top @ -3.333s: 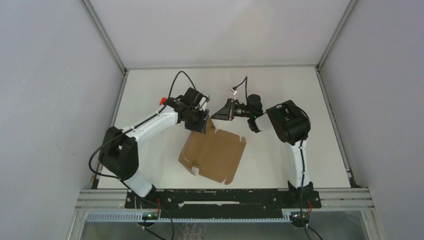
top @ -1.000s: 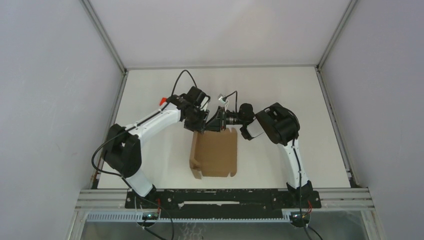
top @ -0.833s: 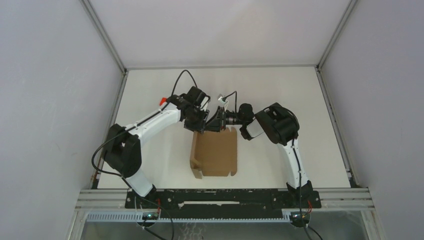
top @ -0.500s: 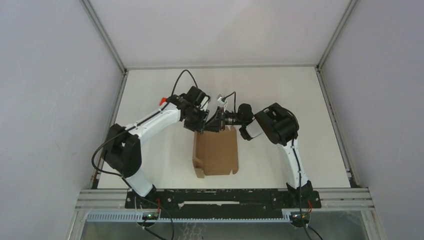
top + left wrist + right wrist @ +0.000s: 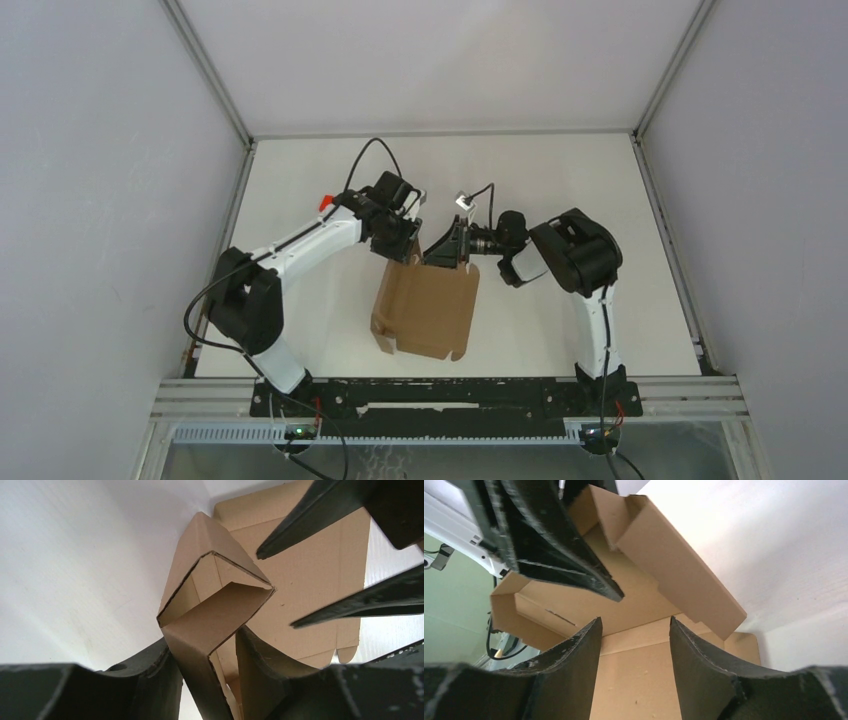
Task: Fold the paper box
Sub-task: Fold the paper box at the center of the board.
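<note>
Paper box: brown corrugated cardboard, die-cut, matte, partly folded, lying on the white table in front of both arms.
Left gripper: clamped on a creased side flap.
Right gripper: black fingers parted, holding nothing.

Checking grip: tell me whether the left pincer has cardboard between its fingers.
Yes, a flap of the paper box sits between the left pincer's fingers.
</note>
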`<state>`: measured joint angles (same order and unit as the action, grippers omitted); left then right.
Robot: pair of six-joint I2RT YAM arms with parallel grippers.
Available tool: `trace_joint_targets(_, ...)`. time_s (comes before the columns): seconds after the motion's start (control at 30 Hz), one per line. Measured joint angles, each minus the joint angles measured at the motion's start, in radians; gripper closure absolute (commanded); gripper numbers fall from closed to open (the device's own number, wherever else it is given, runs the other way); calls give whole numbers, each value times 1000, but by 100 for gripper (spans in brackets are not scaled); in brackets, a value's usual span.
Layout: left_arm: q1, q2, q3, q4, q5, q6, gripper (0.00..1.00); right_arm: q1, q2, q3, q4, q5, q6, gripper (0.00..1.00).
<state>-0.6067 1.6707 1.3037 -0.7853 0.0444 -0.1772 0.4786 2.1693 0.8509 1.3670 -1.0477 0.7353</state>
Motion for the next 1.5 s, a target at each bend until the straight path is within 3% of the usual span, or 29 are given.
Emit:
trace_joint_targets(0.27,0,0,-1,36,42,53,54,-61,-185,-175,-13,4,-51,38)
trace_joint_targets(0.53,-23,2,2,66,105,108,54,-21,-420,-226,-373,216,-336,38)
trace_joint_targets(0.7,-61,43,42,64,120,136,54,-9,-449,-238,-459,301,-416,39)
trace_joint_targets(1.33,-142,62,128,45,178,223,55,-54,-529,-493,-297,389,-410,42)
trace_joint_targets(1.5,-161,54,135,36,200,223,55,-31,-531,-486,-283,413,-417,54)
